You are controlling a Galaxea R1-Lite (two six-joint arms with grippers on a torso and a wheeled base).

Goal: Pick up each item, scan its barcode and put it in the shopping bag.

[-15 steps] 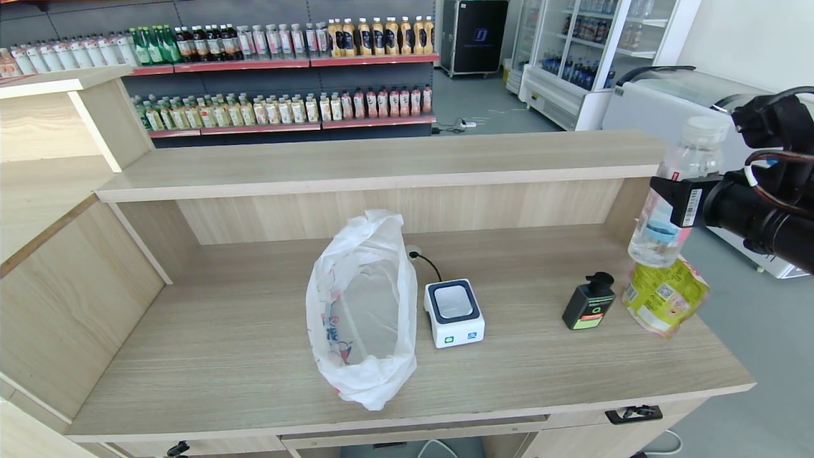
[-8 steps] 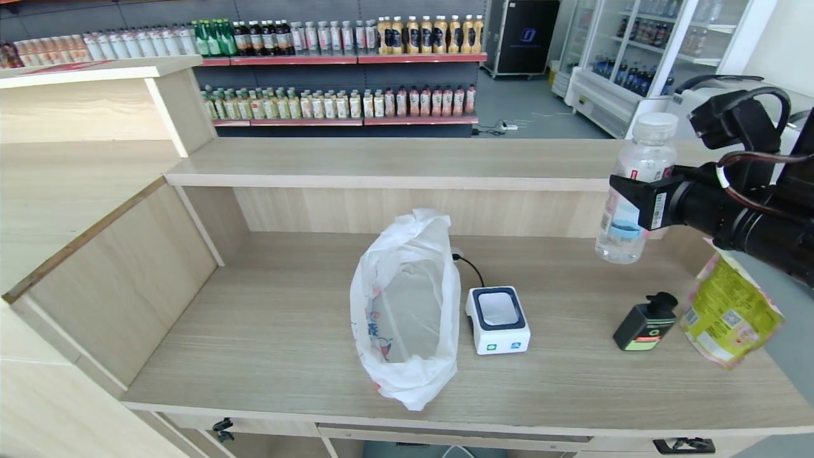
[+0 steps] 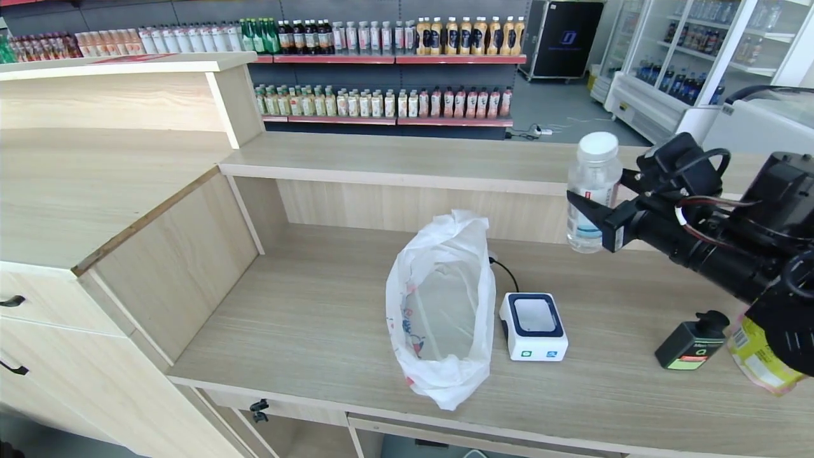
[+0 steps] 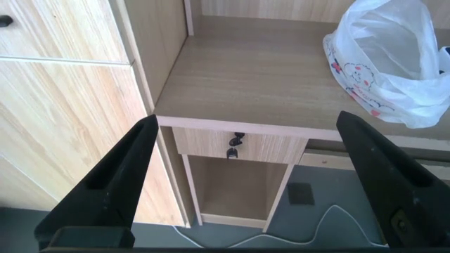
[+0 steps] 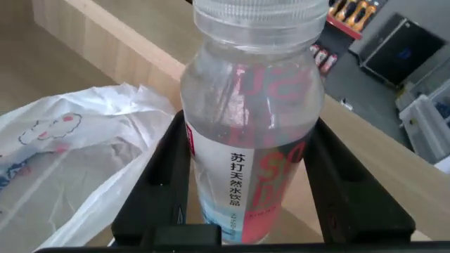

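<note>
My right gripper [image 3: 601, 219] is shut on a clear water bottle [image 3: 593, 184] with a white cap, held upright in the air above the counter, behind and slightly right of the white scanner [image 3: 534, 318]. In the right wrist view the bottle [image 5: 256, 140] sits between the black fingers [image 5: 158, 190], with the bag [image 5: 77, 161] to the left. The white shopping bag [image 3: 442, 312] stands open just left of the scanner. My left gripper [image 4: 246, 183] is open and holds nothing, above counter height near the counter's front edge, with the bag [image 4: 387, 63] off to one side.
A black pump bottle [image 3: 690, 340] and a yellow-green pouch [image 3: 760, 356] lie at the counter's right end. A raised ledge [image 3: 394, 162] runs along the back and a tall side wall [image 3: 178, 261] closes the left. A drawer with a key [image 4: 235, 144] sits under the counter.
The right gripper has carried the bottle leftward, from over the pouch to a spot behind the scanner. The head camera has turned, shifting the whole scene to the right.
</note>
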